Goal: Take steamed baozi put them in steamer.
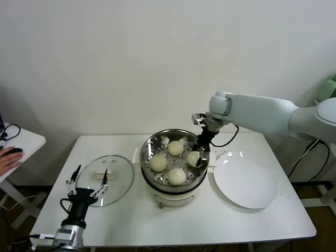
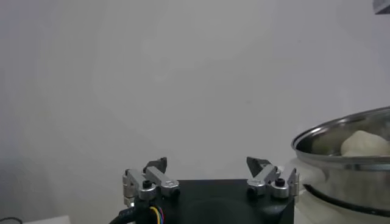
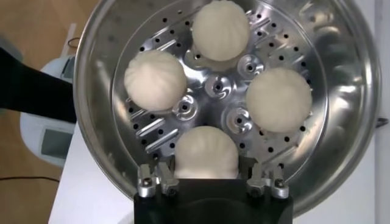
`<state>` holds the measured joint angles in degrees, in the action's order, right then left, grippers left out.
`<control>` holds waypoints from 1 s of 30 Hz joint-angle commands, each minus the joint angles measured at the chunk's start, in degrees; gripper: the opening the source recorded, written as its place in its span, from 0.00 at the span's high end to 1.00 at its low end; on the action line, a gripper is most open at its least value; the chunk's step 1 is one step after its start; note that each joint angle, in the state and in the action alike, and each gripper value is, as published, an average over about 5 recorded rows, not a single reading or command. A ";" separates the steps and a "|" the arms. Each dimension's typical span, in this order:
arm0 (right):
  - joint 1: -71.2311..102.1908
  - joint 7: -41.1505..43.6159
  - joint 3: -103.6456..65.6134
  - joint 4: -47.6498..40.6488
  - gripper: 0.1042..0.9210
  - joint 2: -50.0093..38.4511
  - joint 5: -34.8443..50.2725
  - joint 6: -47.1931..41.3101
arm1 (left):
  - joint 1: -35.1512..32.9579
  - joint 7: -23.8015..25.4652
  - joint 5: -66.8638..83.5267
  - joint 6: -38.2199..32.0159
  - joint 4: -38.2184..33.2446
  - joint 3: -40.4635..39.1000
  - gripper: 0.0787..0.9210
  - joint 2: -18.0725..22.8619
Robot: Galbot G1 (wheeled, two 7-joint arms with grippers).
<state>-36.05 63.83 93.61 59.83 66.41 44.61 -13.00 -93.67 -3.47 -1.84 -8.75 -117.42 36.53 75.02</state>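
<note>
1. The left gripper (image 1: pixel 90 181) is nearest, at the near left corner of the table (image 1: pixel 262 220). Its fingers (image 2: pixel 157 165) stand wide apart and hold nothing. It hangs above the near edge of the glass lid (image 1: pixel 116 176), which lies flat on the table, left of the steamer.
2. The white plate (image 1: pixel 247 184) lies on the right side of the table, just beside the steamer. Nothing is on it.
3. The steamer (image 1: pixel 157 143) stands in the middle of the table. It is a shiny steel pot on a cream-white body, and its tray (image 3: pixel 213 85) has many small holes.
4. Four baozi are inside the steamer, in a ring on the tray. They are round, smooth and cream-white, each with fine folds on the top. One (image 1: pixel 177 176) is at the near side, one (image 1: pixel 158 162) at the left, one (image 1: pixel 175 147) at the far side.
5. The fourth baozi (image 3: pixel 206 152) is at the right side of the tray, and the right gripper (image 1: pixel 198 156) is at it. This gripper reaches down into the steamer over its right rim. Its jaws are parted about as wide as the bun, one on each side of it; I cannot tell if they press it.
6. The right arm (image 1: pixel 262 113) comes from the far right, above the plate.
</note>
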 commanded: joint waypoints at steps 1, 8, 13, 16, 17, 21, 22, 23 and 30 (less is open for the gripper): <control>0.60 -0.02 0.18 -0.12 0.28 0.44 -0.46 0.03 | -0.15 0.03 -0.08 -0.03 -0.12 0.06 0.12 0.18; 0.29 0.21 -0.05 -0.39 0.15 0.71 -0.61 0.42 | -0.25 0.01 -0.01 -0.17 -0.03 0.21 0.12 0.16; -1.12 1.32 -0.83 -0.17 0.12 0.53 -0.47 1.06 | -0.07 -0.02 0.02 -0.12 0.01 0.21 0.12 0.15; -3.14 2.42 -1.58 0.90 0.12 -0.23 0.03 1.83 | -0.06 -0.02 0.02 -0.12 0.04 0.21 0.12 0.11; -4.04 2.82 -1.78 1.45 0.12 -0.70 0.28 2.12 | -0.07 -0.02 0.02 -0.13 0.05 0.22 0.12 0.10; -7.08 3.31 -3.25 3.15 0.12 -3.32 1.24 3.41 | 0.04 -0.02 0.13 -0.09 0.14 0.31 0.12 0.08; -7.72 2.95 -3.53 3.60 0.12 -4.15 1.42 3.90 | 0.17 -0.04 0.22 -0.03 0.19 0.42 0.12 0.09; -8.34 2.18 -3.78 4.32 0.12 -5.23 1.60 4.68 | 0.39 -0.06 0.37 0.11 0.24 0.58 0.12 0.13; -7.12 -7.64 -10.82 9.49 0.12 -14.15 1.58 7.52 | 2.53 -0.50 0.64 1.83 -0.02 0.81 0.12 0.63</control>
<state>-41.81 64.47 89.99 63.87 61.78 45.79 -8.75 -92.64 -3.77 -1.23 -8.11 -117.19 37.38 75.29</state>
